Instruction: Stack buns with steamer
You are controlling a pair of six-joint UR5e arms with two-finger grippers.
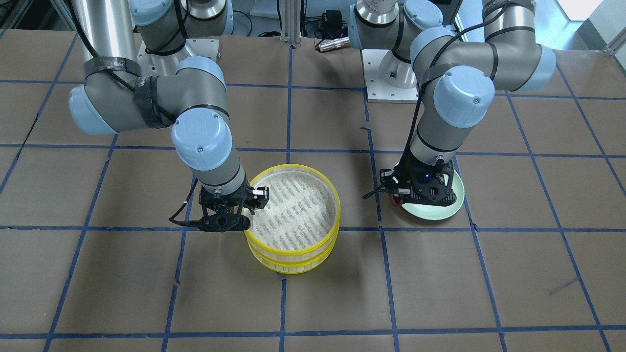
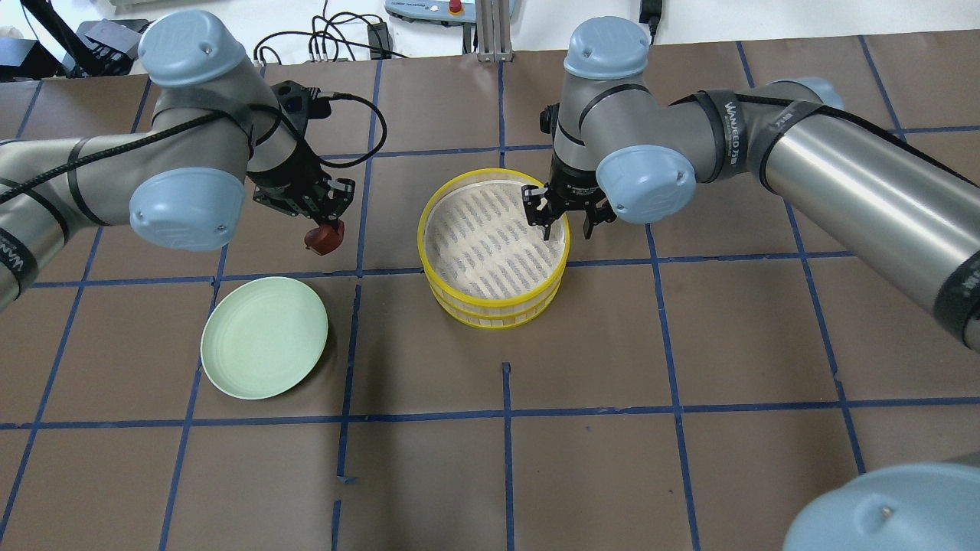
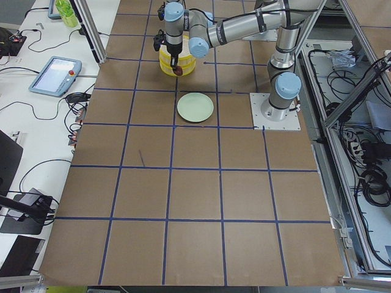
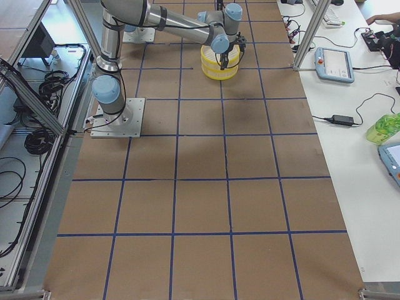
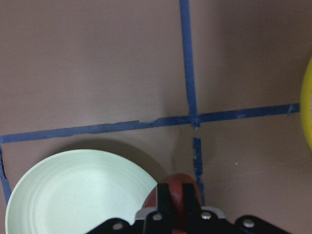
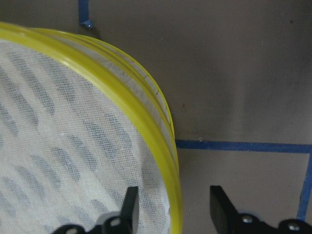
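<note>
My left gripper (image 2: 321,229) is shut on the reddish-brown domed bun (image 2: 323,239) and holds it in the air near the edge of the pale green plate (image 2: 264,348). The left wrist view shows the bun (image 5: 176,181) between the closed fingers, with the plate (image 5: 73,195) below to the left. The yellow two-tier steamer (image 2: 494,315) stands mid-table, its top tier showing a white patterned liner. My right gripper (image 2: 564,222) is open and straddles the steamer's rim (image 6: 161,141), one finger inside and one outside. The white bun is hidden.
Brown paper with a blue tape grid covers the table. Both arm bases (image 1: 391,73) stand at the robot's side of the table. Cables and a pendant lie beyond the table's far edge (image 2: 337,38).
</note>
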